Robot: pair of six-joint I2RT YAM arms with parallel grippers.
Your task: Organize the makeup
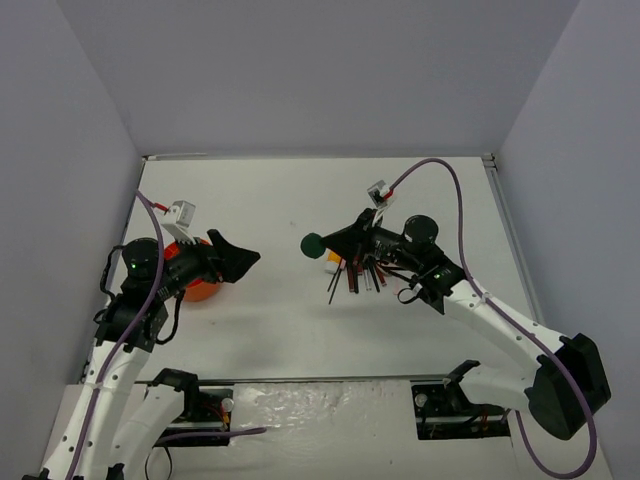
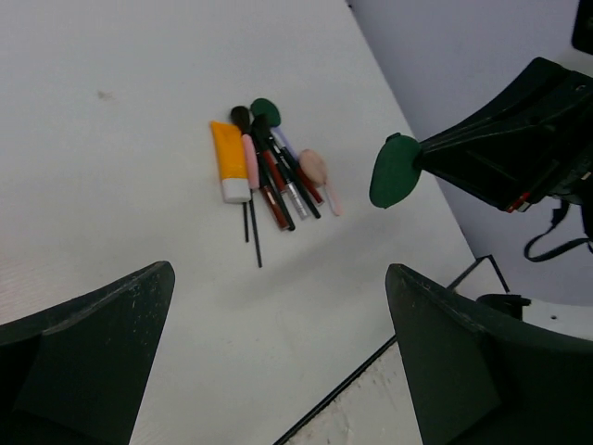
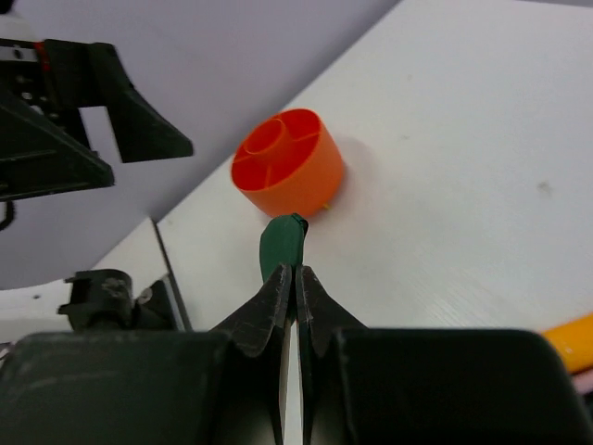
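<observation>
My right gripper (image 3: 296,271) is shut on a thin dark green round pad (image 3: 281,244) and holds it above the table; the pad also shows in the top view (image 1: 312,243) and in the left wrist view (image 2: 393,171). The rest of the makeup lies in a pile (image 1: 358,274): an orange-white tube (image 2: 228,161), black brushes and pencils (image 2: 271,169), a pale pink puff (image 2: 313,167) and another green pad (image 2: 265,109). My left gripper (image 2: 278,348) is open and empty, above the table left of the pile.
The round orange divided tub (image 3: 286,160) stands at the table's left side, partly under my left arm (image 1: 200,285). Grey walls enclose the table.
</observation>
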